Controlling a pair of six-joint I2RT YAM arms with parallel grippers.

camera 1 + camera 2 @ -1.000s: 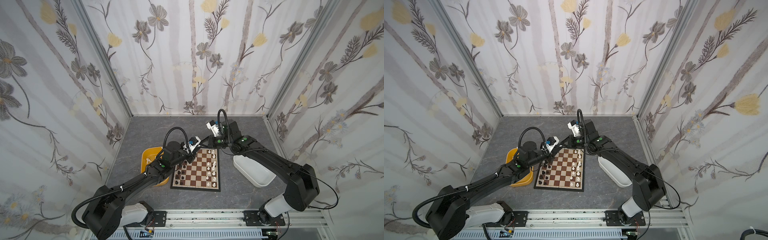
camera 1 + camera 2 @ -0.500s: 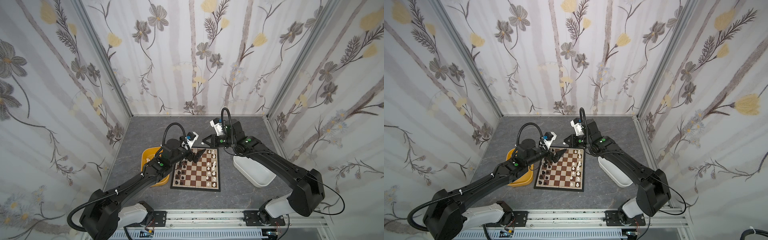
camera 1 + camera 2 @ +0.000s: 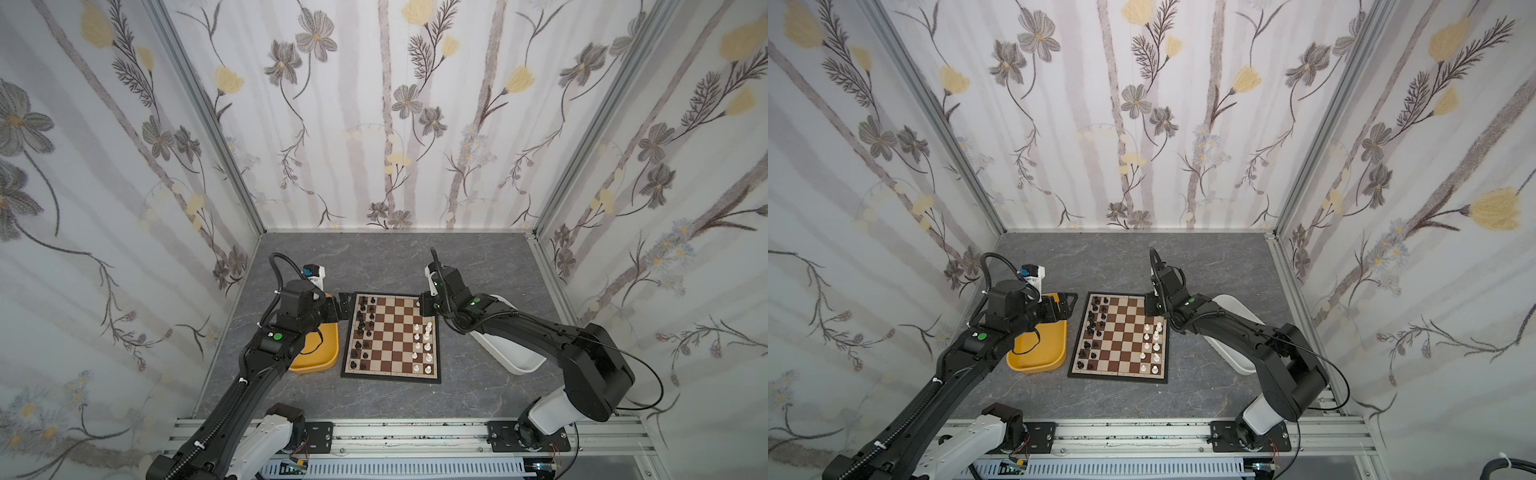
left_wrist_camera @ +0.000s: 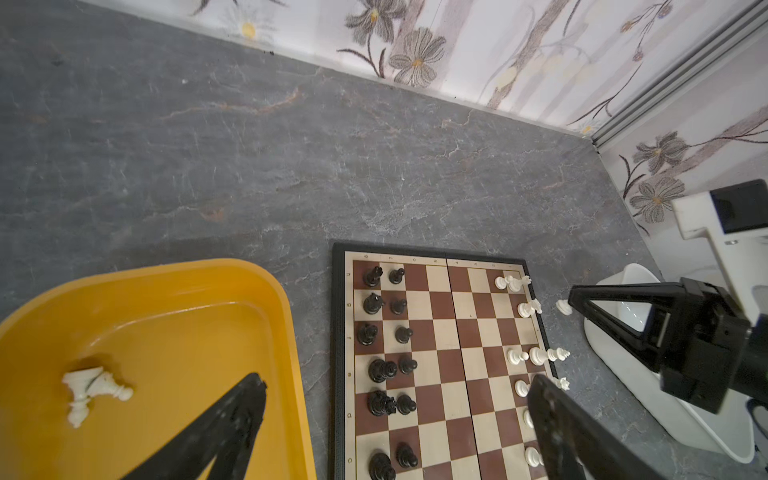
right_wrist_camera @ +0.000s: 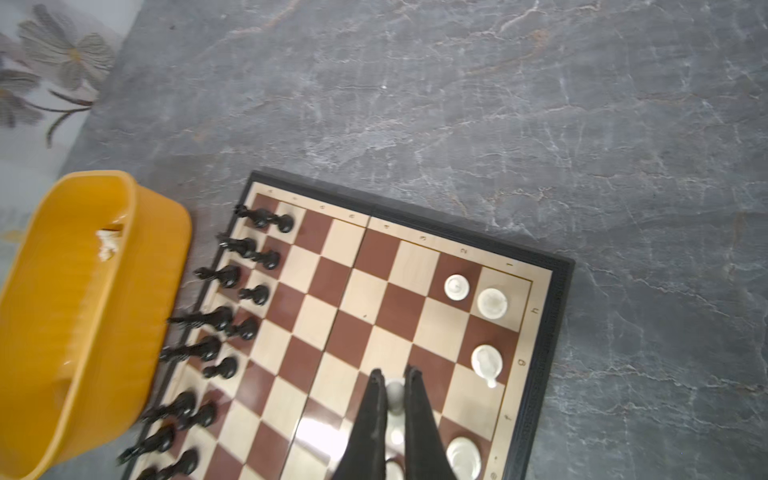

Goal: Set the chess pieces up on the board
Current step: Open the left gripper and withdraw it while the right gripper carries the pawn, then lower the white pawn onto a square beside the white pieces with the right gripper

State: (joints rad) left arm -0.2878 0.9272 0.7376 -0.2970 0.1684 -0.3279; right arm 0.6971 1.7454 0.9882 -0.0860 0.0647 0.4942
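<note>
Left end effector [image 3: 345, 305] wide open, astride yellow tub [image 3: 311, 368] rim and board [image 3: 390, 375] edge, right end effector [image 5: 394, 374] pinching white piece [image 5: 395, 392] (near board's corner), open table [image 3: 374, 266] beyond

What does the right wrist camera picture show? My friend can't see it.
The right claw pinches a small white chess piece over the board. Black pieces stand in two rows along the board's edge beside a yellow tub, and a few white pieces stand by the opposite edge.
</note>
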